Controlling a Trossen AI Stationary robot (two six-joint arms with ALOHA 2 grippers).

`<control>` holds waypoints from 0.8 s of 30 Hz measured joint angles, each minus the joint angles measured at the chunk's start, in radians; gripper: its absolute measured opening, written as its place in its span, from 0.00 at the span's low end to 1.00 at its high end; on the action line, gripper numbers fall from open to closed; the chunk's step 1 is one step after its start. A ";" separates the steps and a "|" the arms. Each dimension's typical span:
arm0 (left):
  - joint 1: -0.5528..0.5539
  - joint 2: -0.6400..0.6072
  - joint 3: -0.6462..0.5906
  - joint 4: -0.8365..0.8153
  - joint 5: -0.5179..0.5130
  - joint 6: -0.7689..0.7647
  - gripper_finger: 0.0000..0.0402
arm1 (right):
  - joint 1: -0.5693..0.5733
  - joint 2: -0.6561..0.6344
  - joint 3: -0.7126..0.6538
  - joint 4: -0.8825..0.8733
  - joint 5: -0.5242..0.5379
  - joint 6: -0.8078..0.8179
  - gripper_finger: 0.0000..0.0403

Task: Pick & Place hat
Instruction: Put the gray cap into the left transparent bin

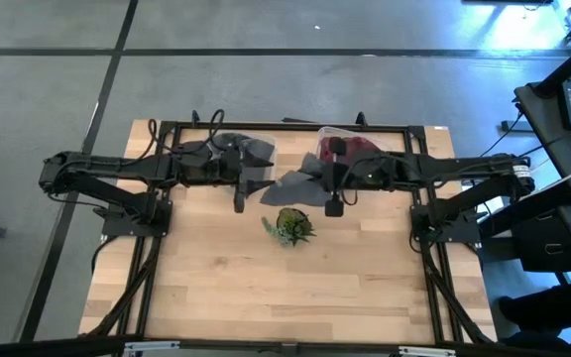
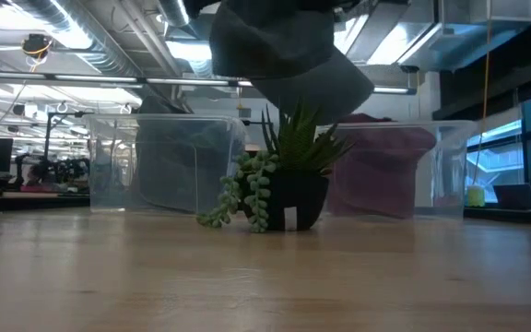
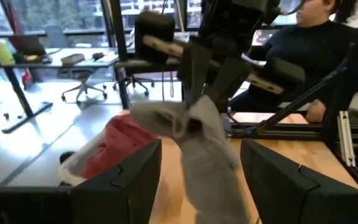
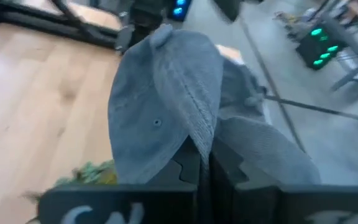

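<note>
A grey cap [image 1: 290, 183] hangs in the air between my two grippers, above and just behind a small potted plant [image 1: 293, 226]. In the low view the cap [image 2: 284, 51] floats over the plant [image 2: 284, 180]. My right gripper [image 4: 205, 171] is shut on the cap [image 4: 166, 106]. My left gripper [image 3: 201, 180] is open, its fingers standing on either side of the hanging cap [image 3: 207, 146]; whether they touch it, I cannot tell. My right gripper pinches the grey cap between its two fingers [image 3: 194, 65] at a bunched fold of the crown [image 3: 188, 121]. The cap is lifted clear of the table and droops below and past the fingers, its button top [image 4: 157, 122] facing the wrist camera.
Two clear bins stand along the far edge: the left one [image 1: 241, 149] holds grey cloth, the right one [image 1: 350, 144] holds red cloth. Bare wood lies toward the near edge [image 1: 285, 288]. A person [image 3: 303, 56] sits beyond the table's right side.
</note>
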 joint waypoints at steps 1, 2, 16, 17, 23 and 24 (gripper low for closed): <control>0.000 0.000 0.000 -0.007 -0.005 -0.009 0.53 | 0.000 0.001 0.000 0.005 0.016 -0.006 0.03; 0.000 0.000 0.000 -0.012 -0.011 -0.018 0.54 | 0.000 0.000 0.000 0.008 0.033 -0.015 0.03; 0.000 0.000 0.000 -0.004 -0.037 -0.042 0.52 | 0.000 0.000 0.000 0.139 0.062 -0.046 0.03; 0.000 0.000 0.000 0.000 -0.038 -0.041 0.52 | 0.000 0.000 0.000 0.141 0.062 -0.046 0.03; 0.000 0.000 0.000 0.044 -0.035 0.010 0.40 | 0.000 0.000 0.000 0.158 0.061 -0.047 0.03; 0.000 0.000 0.000 0.055 -0.034 0.012 0.36 | 0.000 0.000 0.000 0.159 0.061 -0.046 0.03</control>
